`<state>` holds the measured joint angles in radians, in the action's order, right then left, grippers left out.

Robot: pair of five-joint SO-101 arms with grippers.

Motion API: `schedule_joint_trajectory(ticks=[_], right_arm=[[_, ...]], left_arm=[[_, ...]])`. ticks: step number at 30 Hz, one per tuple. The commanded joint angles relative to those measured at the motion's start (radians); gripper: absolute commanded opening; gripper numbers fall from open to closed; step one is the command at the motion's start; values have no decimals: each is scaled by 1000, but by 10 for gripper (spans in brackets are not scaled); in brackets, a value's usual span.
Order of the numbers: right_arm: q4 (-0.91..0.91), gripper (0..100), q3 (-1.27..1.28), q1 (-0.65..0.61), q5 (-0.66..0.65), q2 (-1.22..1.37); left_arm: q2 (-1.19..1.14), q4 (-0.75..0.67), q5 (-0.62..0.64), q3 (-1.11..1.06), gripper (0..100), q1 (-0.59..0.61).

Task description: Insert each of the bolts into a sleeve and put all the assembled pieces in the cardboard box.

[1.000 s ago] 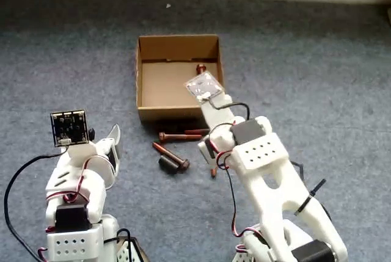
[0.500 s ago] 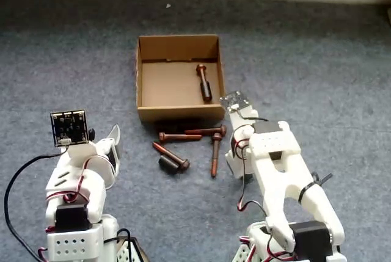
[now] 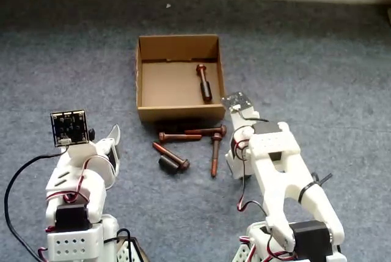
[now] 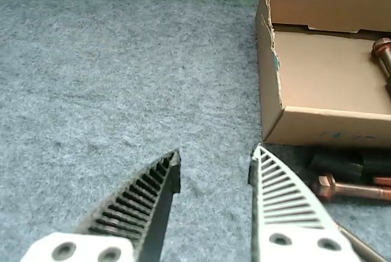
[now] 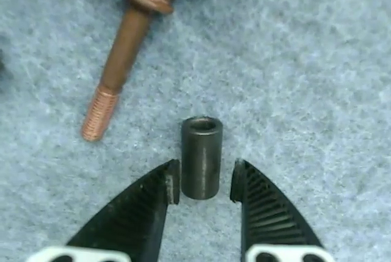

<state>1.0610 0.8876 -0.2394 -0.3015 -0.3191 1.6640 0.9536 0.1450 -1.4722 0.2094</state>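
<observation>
- Sleeve point(image 5: 201, 157): a short, dark, hollow tube that lay on the grey carpet point(image 5: 305, 60) between the spread fingers of the right gripper point(image 5: 204, 179).
- Bolt point(image 5: 125, 54) nearby: copper-coloured, with a flanged hex head and a threaded tip.
- Cardboard box point(image 3: 177, 43) held one assembled piece point(image 3: 203, 83).
- Left gripper point(image 4: 214, 167) was unclenched and held nothing, above the carpet near the box.

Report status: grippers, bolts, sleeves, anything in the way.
Left gripper open, over carpet beside cardboard box. Right gripper open, fingers straddling a lying sleeve. One assembled piece boxed; loose bolts outside. Nearest bolt clear of sleeve.
</observation>
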Motion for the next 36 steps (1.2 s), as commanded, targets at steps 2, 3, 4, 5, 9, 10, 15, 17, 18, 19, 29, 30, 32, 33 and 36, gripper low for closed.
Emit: schedule_joint_trajectory(ticks=[2,3,4,5,9,10,15,17,18,19,29,30,32,33,36], right_arm=[[-143,138,88,10,11,-22],[-180,137,117,8,11,-24],[-202,135,140,8,11,-27],[-213,121,162,12,11,-31],[-214,18,185,12,8,-33],[-209,2,182,12,11,-33],[-208,5,179,12,87,-35],[-197,5,153,12,164,-35],[-176,5,134,12,201,-35],[-154,5,116,12,236,-35],[-128,5,31,41,448,-128],[-137,5,48,53,459,-168],[-157,5,102,88,471,-248],[-179,5,128,102,470,-282],[-243,5,208,143,471,-354]], left_arm=[[8,-21,5,4,189,2],[8,-21,5,4,189,2],[8,-21,5,4,189,2],[8,-21,5,4,189,2],[8,-21,5,4,189,2],[8,-21,5,4,189,2],[-2,-17,5,36,189,1],[-4,-14,-29,70,188,-7],[-4,-12,-51,84,188,-27],[-5,-8,-72,96,188,-53],[-125,160,-295,325,159,-280],[-191,161,-304,366,167,-280],[-352,181,-338,461,181,-286],[-441,198,-365,513,184,-289],[-688,236,-457,664,185,-332]])
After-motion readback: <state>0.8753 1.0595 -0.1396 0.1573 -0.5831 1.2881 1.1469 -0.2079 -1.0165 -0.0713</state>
